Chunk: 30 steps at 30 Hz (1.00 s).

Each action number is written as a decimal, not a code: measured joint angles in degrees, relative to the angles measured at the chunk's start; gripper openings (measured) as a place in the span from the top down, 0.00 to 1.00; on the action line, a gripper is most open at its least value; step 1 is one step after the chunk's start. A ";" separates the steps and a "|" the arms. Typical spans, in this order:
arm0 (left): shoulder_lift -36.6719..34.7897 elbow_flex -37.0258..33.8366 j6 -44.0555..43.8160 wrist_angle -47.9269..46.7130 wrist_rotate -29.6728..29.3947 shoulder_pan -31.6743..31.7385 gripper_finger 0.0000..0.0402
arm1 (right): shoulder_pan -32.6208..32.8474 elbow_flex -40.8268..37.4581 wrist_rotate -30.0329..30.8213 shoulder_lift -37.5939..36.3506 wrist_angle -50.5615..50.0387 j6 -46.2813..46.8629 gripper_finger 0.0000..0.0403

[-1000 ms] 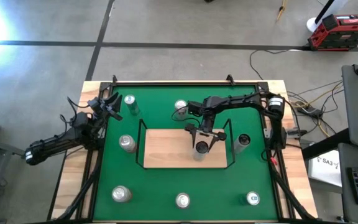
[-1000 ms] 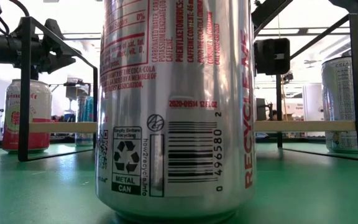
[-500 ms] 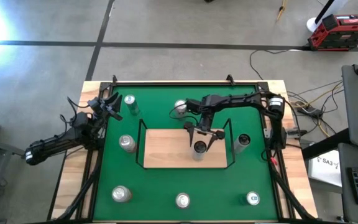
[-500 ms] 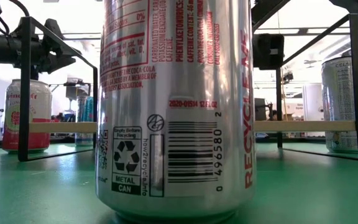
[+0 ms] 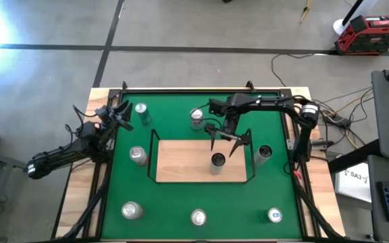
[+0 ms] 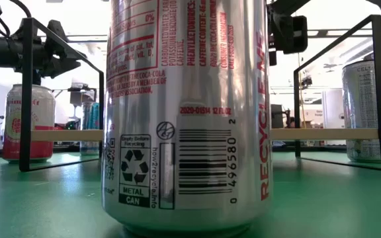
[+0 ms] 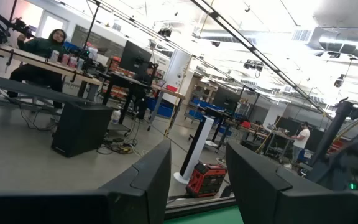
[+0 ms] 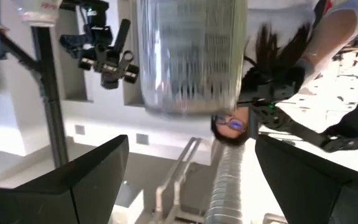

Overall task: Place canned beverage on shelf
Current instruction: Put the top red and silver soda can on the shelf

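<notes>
Green felt table (image 5: 181, 202), concrete floor around. A can (image 5: 217, 160) stands on the shelf (image 5: 181, 165); right end effector (image 5: 229, 140) wide at its 12 o'clock, left end effector (image 5: 121, 116) part open.

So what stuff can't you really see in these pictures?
- Low view: the big can fills the middle, its top cut off, and hides the can on the shelf.
- High view: the cans' labels are too small to read.
- Left wrist view: shows mostly the room, only a strip of the table.
- Right wrist view: a can is blurred, its print unreadable.
</notes>
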 joint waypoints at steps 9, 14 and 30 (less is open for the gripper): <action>0.00 0.00 0.00 0.00 0.00 0.01 0.66 | -9.37 0.00 5.69 -1.59 17.94 18.45 0.16; 0.00 0.02 0.00 0.00 -0.01 0.00 0.66 | -13.92 0.00 11.73 0.34 31.08 31.06 0.18; 0.00 0.00 -0.01 0.02 0.00 0.00 0.66 | -17.13 0.00 16.14 12.94 71.39 62.59 0.19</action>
